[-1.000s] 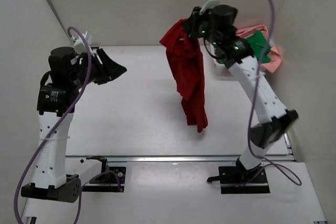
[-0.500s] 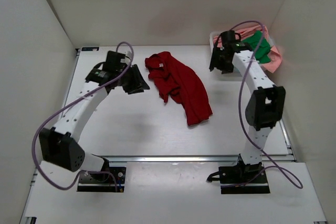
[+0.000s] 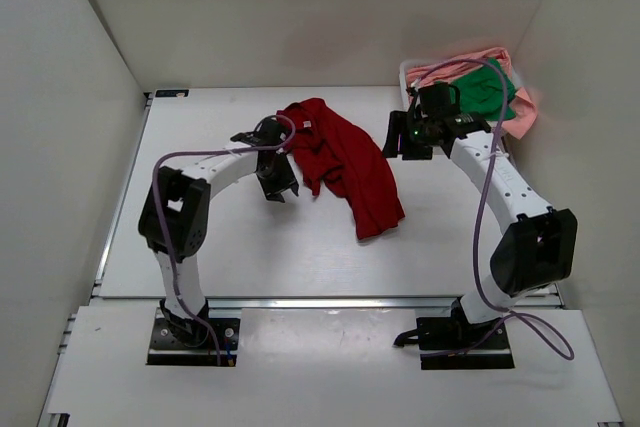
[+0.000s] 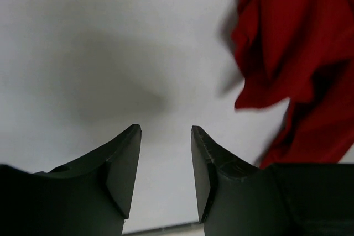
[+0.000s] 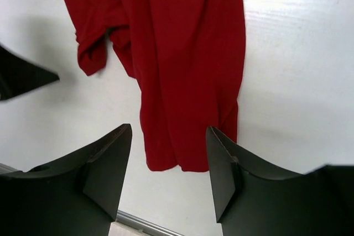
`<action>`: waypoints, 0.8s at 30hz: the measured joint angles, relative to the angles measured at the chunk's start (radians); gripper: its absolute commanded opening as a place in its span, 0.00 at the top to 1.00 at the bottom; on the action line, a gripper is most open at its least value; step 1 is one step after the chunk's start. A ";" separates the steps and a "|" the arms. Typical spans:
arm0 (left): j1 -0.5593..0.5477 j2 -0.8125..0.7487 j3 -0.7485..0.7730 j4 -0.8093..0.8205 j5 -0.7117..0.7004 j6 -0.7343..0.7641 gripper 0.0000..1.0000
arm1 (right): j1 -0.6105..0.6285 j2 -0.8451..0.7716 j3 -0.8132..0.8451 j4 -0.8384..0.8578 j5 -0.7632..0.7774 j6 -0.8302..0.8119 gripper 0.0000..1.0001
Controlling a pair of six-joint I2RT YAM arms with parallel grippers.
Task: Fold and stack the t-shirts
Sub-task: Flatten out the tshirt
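Dark red t-shirt crumpled on table, centre, nearer the far edge. Left tool: released, grips nothing, sits just beside shirt's left side. Right tool: released too, empty, hangs near shirt's right side. Green t-shirt and pink t-shirt heaped in white basket — table's far right corner.

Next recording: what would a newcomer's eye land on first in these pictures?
The dark red t-shirt lies crumpled in the middle of the white table, the one vivid patch there. The left gripper and right gripper flank it, both open and empty. At the far right corner, a green t-shirt and a pink t-shirt are heaped in a white basket.
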 measured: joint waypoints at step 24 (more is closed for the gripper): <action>0.020 0.256 0.192 0.264 -0.064 -0.122 0.41 | -0.069 -0.134 -0.202 -0.031 -0.042 0.024 0.40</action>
